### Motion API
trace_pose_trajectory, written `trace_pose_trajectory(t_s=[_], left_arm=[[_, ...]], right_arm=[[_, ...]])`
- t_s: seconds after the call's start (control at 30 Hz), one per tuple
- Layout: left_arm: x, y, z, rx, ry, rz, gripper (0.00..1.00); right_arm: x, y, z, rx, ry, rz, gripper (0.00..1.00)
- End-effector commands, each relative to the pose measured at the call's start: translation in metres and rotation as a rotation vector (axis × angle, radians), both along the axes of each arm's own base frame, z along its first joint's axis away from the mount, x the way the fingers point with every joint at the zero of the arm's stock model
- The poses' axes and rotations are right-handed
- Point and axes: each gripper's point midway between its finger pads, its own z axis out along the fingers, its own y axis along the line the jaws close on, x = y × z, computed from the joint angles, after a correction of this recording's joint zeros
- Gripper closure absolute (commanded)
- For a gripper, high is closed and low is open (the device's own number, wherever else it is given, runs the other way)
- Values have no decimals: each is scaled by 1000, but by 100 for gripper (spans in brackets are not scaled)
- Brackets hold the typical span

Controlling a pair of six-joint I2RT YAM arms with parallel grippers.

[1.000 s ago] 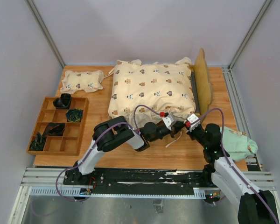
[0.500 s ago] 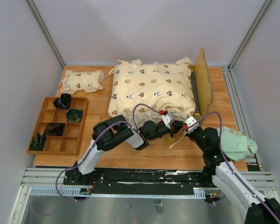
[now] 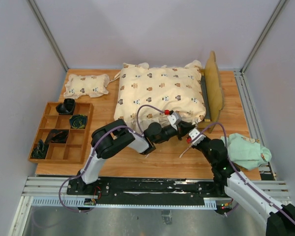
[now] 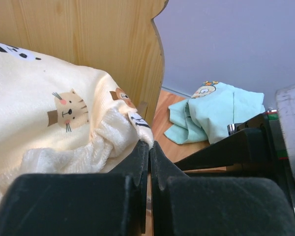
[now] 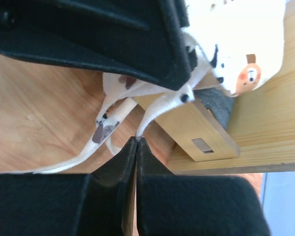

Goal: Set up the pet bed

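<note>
Pet bed (image 3: 214, 88) sits right of centre on the bench (image 3: 162, 160), headboard to the right, quilt (image 3: 160, 96) over it. Step looks like securing the quilt's near-right corner to the frame.

Left claw (image 4: 149, 147) is pinched shut on the ruffled hem. Right claw (image 5: 136, 141) is pinched shut on a tie (image 5: 155, 110).

Next, probably: lead the tie round the rail (image 5: 201, 132); little slack.

Claws are crowded together. Green cloth (image 3: 246, 150) lies near on the right; open bench in front.

Cream animal-print quilt (image 3: 160, 96) spread across the far middle of a wooden table (image 3: 162, 163), small matching pillow (image 3: 86, 85) at far left, wooden compartment tray (image 3: 59, 161) holding dark rolled items (image 3: 78, 120) near left, crumpled mint-green cloth (image 3: 246, 150) near right.
</note>
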Motion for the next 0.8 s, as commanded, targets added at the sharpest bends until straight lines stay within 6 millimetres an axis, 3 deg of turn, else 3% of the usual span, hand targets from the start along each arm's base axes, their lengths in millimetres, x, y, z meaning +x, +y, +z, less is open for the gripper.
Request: trace_pose_trajectory(t_s=[0.0,0.27,0.4,0.47,0.57,0.67,0.77], left_arm=[[-7,0,22,-52,-8,-38,100],[-11,2,26,-69,5,-65,100],[-17,7,28,-75,3,-78,99],[-26,9,28,-75,4,-117,89],[-38,13,32,-90,-2,-170,83],[-48,21,32,-93,-8,-194,71],[-49,32,29,-98,2,-193,67]], right_arm=[[4,-3,12,-27,-83,-9,100],[2,18,16,-79,-122,111,100],[6,12,24,-80,-149,68,100],[7,9,25,-65,-149,47,100],[7,9,26,-56,-163,46,100],[9,10,26,-50,-172,56,100],[9,12,26,-42,-171,66,100]])
